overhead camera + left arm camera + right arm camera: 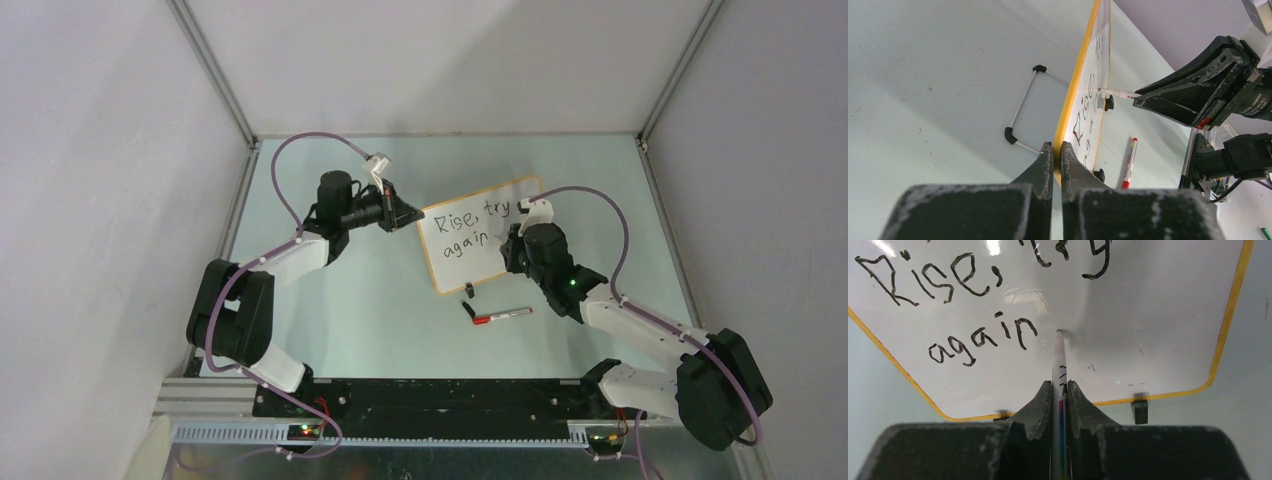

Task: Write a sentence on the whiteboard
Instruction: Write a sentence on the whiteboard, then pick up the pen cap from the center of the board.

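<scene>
The whiteboard [465,268], white with a yellow-orange frame, stands tilted on the table; its face [1158,315] fills the right wrist view. The sentence [470,225] reads "Rise, try" over "again" [983,340] in black. My left gripper [410,215] is shut on the board's left frame edge [1073,90]; its fingertips [1057,146] pinch the yellow rim. My right gripper [515,245] is shut on a white marker [1058,360], whose tip rests against the board just right of "again". That marker [1118,92] and the right gripper [1138,100] also show in the left wrist view.
A red-capped marker [500,316] lies on the table in front of the board, with a small black cap [467,310] beside it. Behind the board a wire stand [1023,107] lies flat. Black clip feet [1140,411] sit under the lower frame. Enclosure walls ring the table.
</scene>
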Action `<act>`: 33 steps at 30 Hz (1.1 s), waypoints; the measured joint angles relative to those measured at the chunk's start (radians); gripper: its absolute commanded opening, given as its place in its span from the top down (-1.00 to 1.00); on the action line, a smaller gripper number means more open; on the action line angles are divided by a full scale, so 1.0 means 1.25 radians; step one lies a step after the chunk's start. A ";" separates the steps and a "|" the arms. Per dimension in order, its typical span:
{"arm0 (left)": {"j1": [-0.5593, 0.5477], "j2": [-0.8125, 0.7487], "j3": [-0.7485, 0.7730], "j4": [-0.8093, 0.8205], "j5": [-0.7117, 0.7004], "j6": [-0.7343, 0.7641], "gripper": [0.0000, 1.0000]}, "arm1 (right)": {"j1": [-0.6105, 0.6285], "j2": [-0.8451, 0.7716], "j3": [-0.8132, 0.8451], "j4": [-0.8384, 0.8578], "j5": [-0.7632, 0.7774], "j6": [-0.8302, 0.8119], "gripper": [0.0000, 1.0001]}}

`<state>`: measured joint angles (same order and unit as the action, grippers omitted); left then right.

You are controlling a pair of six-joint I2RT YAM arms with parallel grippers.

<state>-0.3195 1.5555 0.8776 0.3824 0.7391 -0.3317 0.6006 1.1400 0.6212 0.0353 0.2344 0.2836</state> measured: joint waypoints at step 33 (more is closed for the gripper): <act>-0.010 -0.070 -0.035 -0.069 -0.135 0.020 -0.21 | 0.017 -0.157 -0.035 -0.016 0.001 0.001 1.00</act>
<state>-0.3317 1.4685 0.8337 0.2958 0.5701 -0.3065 0.6220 0.9432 0.5774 0.0154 0.2356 0.2848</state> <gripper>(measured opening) 0.529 0.154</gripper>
